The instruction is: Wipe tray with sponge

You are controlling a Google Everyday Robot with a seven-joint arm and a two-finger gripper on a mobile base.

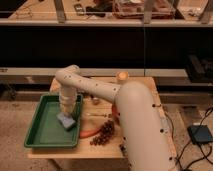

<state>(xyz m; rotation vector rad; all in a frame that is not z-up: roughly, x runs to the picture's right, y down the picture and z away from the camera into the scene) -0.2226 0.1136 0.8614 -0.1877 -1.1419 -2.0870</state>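
- Gripper (67, 108) bears down on sponge (65, 120) at the right side of the tray (44, 126), lower left of frame; its hold cannot be told.
- Recommended: keep the sponge flat and sweep left across the bare floor.

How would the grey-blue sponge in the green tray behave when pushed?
The grey-blue rectangular sponge looks small, so likely light, squashy. Flat on the green plastic tray, it should slide, not roll. The tool is right over it.
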